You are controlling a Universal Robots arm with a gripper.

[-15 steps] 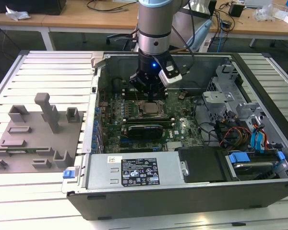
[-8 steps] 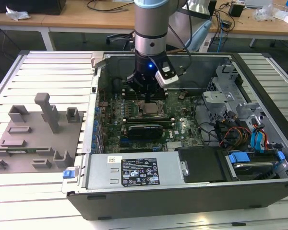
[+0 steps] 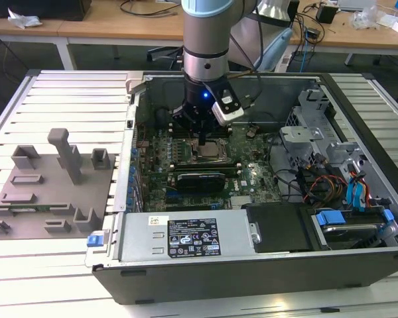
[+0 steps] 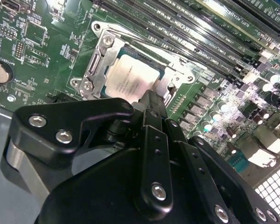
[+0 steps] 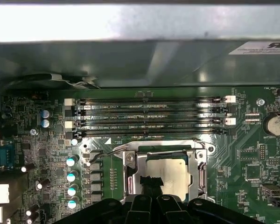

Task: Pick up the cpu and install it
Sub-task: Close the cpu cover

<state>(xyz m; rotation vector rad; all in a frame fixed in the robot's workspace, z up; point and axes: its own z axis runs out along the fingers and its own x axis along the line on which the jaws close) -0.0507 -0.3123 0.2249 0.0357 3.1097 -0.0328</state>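
Note:
The cpu (image 4: 130,77), a pale silvery square chip, lies flat inside the open socket frame (image 4: 99,60) on the green motherboard in both wrist views; its other points are cpu (image 5: 172,175) and cpu (image 3: 209,150). My gripper (image 3: 202,139) hangs straight down into the open computer case, right over the socket. Its black fingers are drawn together, and the gripper (image 4: 151,97) tip hovers above the chip's near edge. In the first wrist view the gripper (image 5: 150,183) tip covers part of the chip's top. Nothing is held between the fingers.
Memory slots (image 5: 149,116) run beside the socket, and the thin socket lever (image 5: 107,151) sticks out at one corner. A long black expansion card (image 3: 199,179) lies nearer the power supply (image 3: 186,235). A drive cage with cables (image 3: 338,185) and a grey fixture (image 3: 53,179) flank the board.

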